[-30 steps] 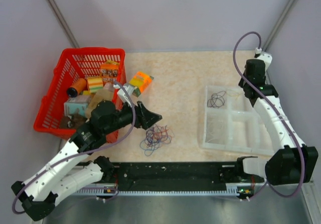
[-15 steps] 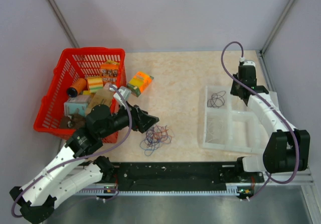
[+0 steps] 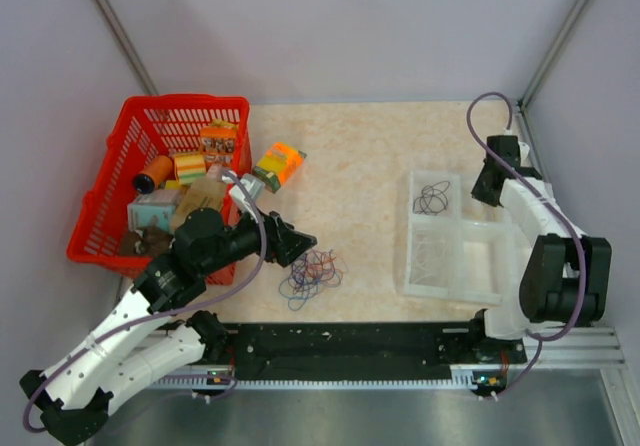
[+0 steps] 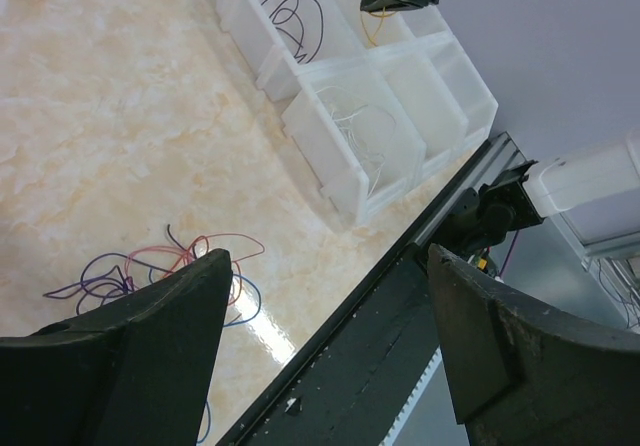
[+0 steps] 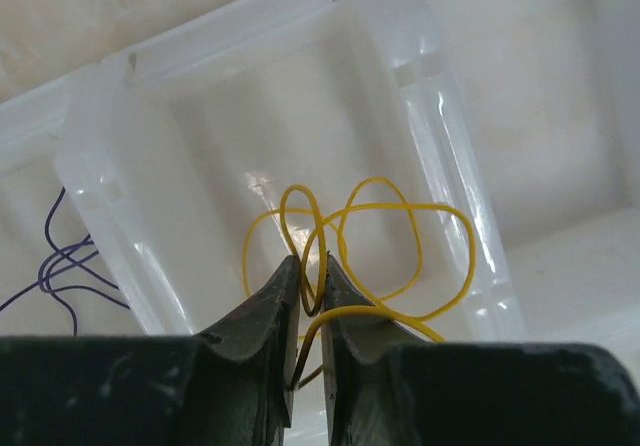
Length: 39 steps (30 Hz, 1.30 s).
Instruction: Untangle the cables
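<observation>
Sorting stage, well along by the look of it: single strands go from the heap into a tray, one colour per compartment, and a yellow one is being set down now. Table [image 3: 360, 146] pale, marbled. Red basket [image 3: 110, 181] at far left holds assorted small packs and an orange can [image 3: 153, 174]; no wire visible in it. Clear tray [image 3: 470, 266] at right: dark purple-black cable [image 3: 432, 198] in the far-left compartment, white cable [image 4: 352, 131] in the one nearer, yellow cable [image 5: 400, 206] in the far compartment just right of the dark one; other compartments show nothing I can make out. Left gripper [image 3: 300, 238] hovers just left of the tangle, fingers spread wide, holding nothing. Right gripper [image 5: 308, 266] is down in the yellow's compartment, fingers close with a narrow slit, a yellow strand running through it; cannot tell whether it is nipped or lying loose. Tangle of cables [image 3: 310, 273] lies on bare table between basket and tray, near the front rail: blue, purple and orange-red loops interlaced. Next move, as I judge it: right fingers part fully and lift clear without dragging the yellow loops out; then one strand is picked from the heap's edge.
</observation>
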{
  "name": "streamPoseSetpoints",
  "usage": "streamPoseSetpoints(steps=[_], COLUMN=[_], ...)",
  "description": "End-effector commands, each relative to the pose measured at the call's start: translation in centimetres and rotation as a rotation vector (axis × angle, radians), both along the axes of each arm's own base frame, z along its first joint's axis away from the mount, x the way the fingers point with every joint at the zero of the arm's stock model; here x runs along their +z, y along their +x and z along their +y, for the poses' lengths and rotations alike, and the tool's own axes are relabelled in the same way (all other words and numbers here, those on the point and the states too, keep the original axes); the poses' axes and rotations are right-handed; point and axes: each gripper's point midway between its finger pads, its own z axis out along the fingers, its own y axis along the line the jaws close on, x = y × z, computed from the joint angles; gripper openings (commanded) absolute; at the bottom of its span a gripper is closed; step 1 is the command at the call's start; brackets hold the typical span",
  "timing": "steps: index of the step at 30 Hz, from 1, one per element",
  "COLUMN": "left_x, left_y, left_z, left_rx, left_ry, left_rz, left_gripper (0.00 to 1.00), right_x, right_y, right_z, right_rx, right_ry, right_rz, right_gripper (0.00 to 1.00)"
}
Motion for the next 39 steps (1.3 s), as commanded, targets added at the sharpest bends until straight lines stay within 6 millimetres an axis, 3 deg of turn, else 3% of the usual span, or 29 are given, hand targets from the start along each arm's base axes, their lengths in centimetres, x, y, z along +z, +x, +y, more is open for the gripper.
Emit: streamPoseSetpoints(steps=[1,7,12,15,18,21,23,25,27,28,30,33,35,39], left_x=[-0.1,-2.2,-3.8,-5.6,-7.7,-9.7,-10.6,-11.6,-12.6,-13.1,-13.7,-14.3,-14.8,-15.7], left_y=[0.0,0.8,1.0,1.4,1.9,2.1,2.4,2.7,2.9,3.1,3.2,3.0,2.9,3.0], left_z=[-0.1,0.7,0.6,0.3,-0.3,-1.0,-1.3,-1.4,-1.3,-1.3,-1.5,-2.0,-2.1,-1.3], left_rx=[-0.006,0.025,0.021,0.020,0.026,0.014,0.020,0.029,0.042,0.049,0.052,0.044,0.050,0.121], left_ry=[-0.002,0.105,0.157,0.195,0.226,0.241,0.251,0.275,0.301,0.312,0.317,0.293,0.281,0.280], left_rz=[-0.015,-0.007,0.026,0.074,0.135,0.185,0.213,0.240,0.268,0.279,0.295,0.318,0.340,0.372], left_gripper=[0.83,0.85,0.85,0.86,0.85,0.77,0.72,0.70,0.71,0.71,0.70,0.60,0.56,0.54], right_x=[0.7,2.6,3.9,5.3,8.1,11.0,12.1,12.1,12.1,11.6,9.1,5.9,3.5,0.8], right_y=[1.6,1.1,-0.7,-1.9,-2.7,-3.5,-4.1,-5.2,-8.6,-10.4,-13.3,-16.0,-16.2,-15.9], right_z=[0.6,0.9,2.2,2.6,3.8,5.8,10.0,16.3,24.6,27.7,31.8,35.8,36.9,38.0], right_rx=[0.037,0.092,0.130,0.153,0.180,0.224,0.363,0.585,0.901,1.014,1.150,1.284,1.297,1.299], right_ry=[0.026,0.021,0.065,0.016,-0.078,-0.064,0.018,0.198,0.475,0.549,0.617,0.639,0.627,0.641], right_rz=[0.039,0.024,0.006,-0.016,-0.066,-0.149,-0.203,-0.264,-0.307,-0.317,-0.292,-0.230,-0.205,-0.197], right_gripper=[0.18,0.50,0.59,0.59,0.60,0.60,0.61,0.61,0.60,0.60,0.60,0.55,0.51,0.45])
